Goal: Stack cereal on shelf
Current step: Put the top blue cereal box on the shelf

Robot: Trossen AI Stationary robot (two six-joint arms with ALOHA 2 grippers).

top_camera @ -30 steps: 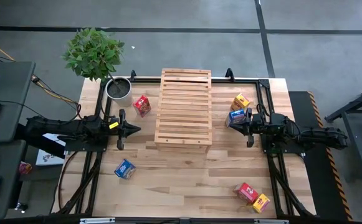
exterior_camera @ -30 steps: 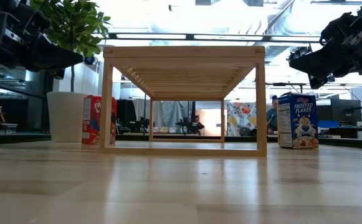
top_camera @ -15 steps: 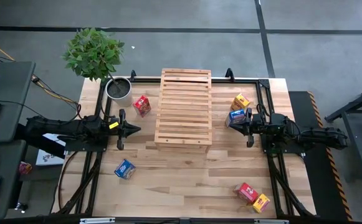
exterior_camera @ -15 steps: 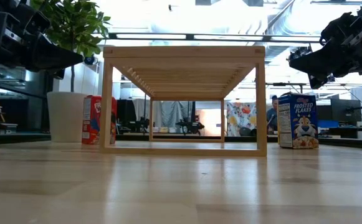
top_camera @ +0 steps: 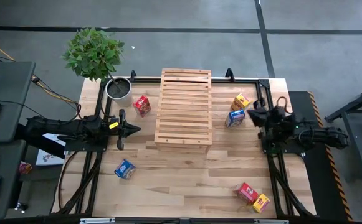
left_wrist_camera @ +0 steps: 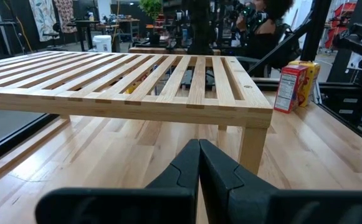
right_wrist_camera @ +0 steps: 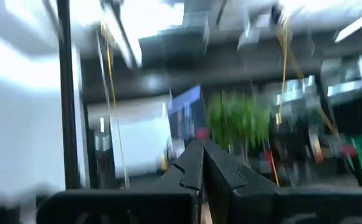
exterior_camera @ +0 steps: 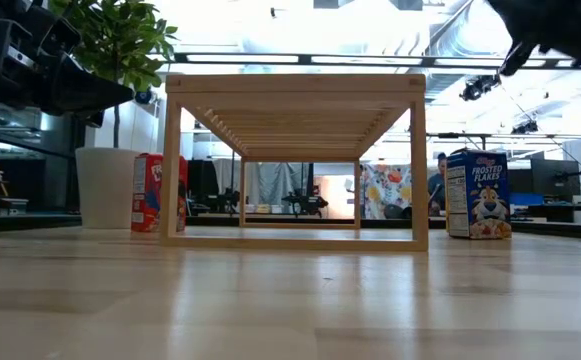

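The pale slatted shelf (top_camera: pixel 183 109) stands on its legs at the table's middle far side. Six cereal boxes rest on the table. A red one (top_camera: pixel 141 105) stands left of the shelf, and a blue one (top_camera: pixel 124 168) lies near left. A blue (top_camera: pixel 235 117) and a yellow one (top_camera: pixel 240 101) are right of the shelf. A red (top_camera: pixel 247 192) and a yellow one (top_camera: pixel 261 202) are near right. My left gripper (top_camera: pixel 133 129) is shut and empty, left of the shelf's near corner. My right gripper (top_camera: pixel 254 113) is shut and empty, raised just right of the blue box.
A potted plant (top_camera: pixel 117 88) stands at the far left corner beside the red box. Dark frame rails (top_camera: pixel 265 93) run along the table's sides. Bare planks (top_camera: pixel 181 180) lie between the shelf and the near edge.
My right gripper has drawn back a little toward the table's right edge, risen and tipped upward, away from the blue box. In the low view it has gone up to the picture's top. It stays shut. No box has moved.
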